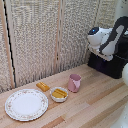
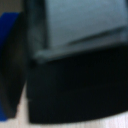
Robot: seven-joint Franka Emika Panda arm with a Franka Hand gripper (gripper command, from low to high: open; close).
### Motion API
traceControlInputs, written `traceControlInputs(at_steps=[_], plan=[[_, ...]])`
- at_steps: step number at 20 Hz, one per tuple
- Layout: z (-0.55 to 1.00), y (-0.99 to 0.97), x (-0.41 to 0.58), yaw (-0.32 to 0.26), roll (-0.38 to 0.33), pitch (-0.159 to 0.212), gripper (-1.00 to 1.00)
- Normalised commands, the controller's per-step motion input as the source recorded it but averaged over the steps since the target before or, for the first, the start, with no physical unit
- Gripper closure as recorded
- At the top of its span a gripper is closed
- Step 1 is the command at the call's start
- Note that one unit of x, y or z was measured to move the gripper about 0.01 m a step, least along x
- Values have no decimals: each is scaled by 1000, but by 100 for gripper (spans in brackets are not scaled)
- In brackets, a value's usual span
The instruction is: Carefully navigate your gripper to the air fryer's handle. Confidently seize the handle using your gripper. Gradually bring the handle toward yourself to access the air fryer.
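1. One broad light wooden plank worktop (image 1: 95, 100) is seen carrying everything, backed by pale woven screen panels (image 1: 35, 35).
2. At the exterior view's right, the large boxy matte-black air fryer (image 1: 111, 64) is set at the worktop's far edge, partly hidden by the white-and-grey robot arm (image 1: 112, 35) bent over it.
3. The arm's white blocky claw (image 1: 102, 52) is lowered against the air fryer's top front; its fingers are hidden in the exterior view, and only one blue-tipped dark finger (image 2: 12, 65) is shown, blurred, in the wrist view, so whether the claw is apart or together cannot be told.
4. The air fryer's handle cannot be made out in either view; blurred black and grey surfaces fill most of the wrist view.
5. A round white plate with a floral rim (image 1: 26, 104) is laid at the exterior view's left.
6. A small white bowl holding yellow food (image 1: 59, 94) is placed just beside the plate.
7. A pink plastic cup (image 1: 74, 82) is stood upright near the bowl.
8. A small orange block (image 1: 43, 86) is laid behind the plate and bowl.
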Motion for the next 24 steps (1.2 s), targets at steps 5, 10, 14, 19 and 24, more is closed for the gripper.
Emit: traceControlInputs(at_steps=[5, 10, 14, 19, 24], plan=[[83, 46, 5, -30, 47, 70, 100], [146, 269, 0, -74, 230, 191, 100], [119, 404, 0, -86, 290, 118, 100], [59, 658, -32, -94, 175, 2, 100], [43, 779, -137, -103, 103, -143, 100]])
